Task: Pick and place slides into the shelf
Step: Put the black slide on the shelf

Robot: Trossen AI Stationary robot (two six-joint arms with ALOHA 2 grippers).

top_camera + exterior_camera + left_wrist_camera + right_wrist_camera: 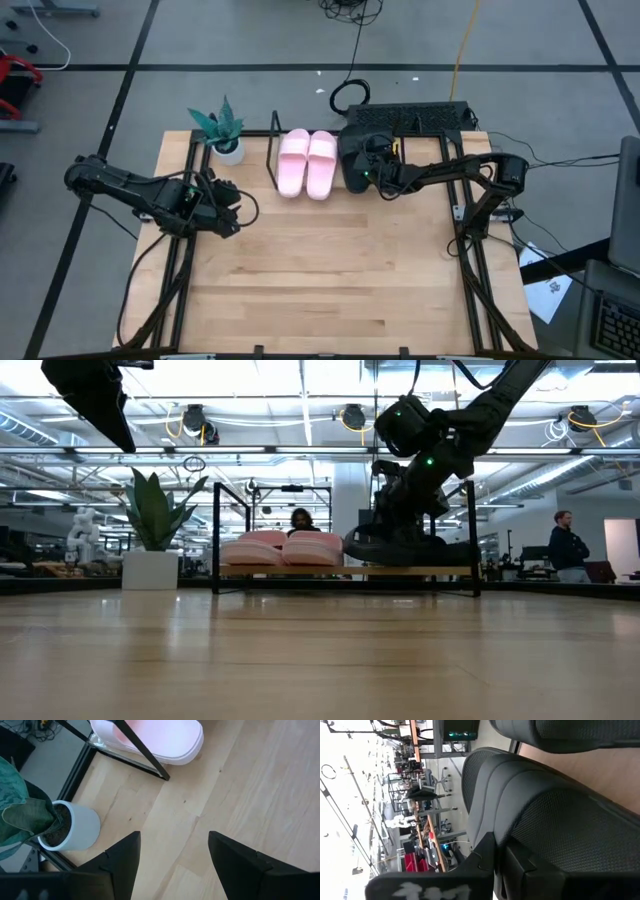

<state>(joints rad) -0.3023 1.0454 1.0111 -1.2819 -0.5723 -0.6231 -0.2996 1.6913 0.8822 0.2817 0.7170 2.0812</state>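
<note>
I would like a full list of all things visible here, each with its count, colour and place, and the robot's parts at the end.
Pink slides: two, pale pink, side by side on the shelf.
Black slides: black, count unclear, on the shelf right of the pink pair.
Shelf: one, light board with black wire frames, table's far edge.
Plant: one, green in a white pot, left of the shelf.
People: two, in the room behind.
Left gripper: open, empty, over the table's left.
Right gripper: shut on a black slide.

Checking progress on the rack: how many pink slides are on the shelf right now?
2: the pink slides sit side by side on the shelf, one nearer the potted plant, the other beside the black slide.
</note>
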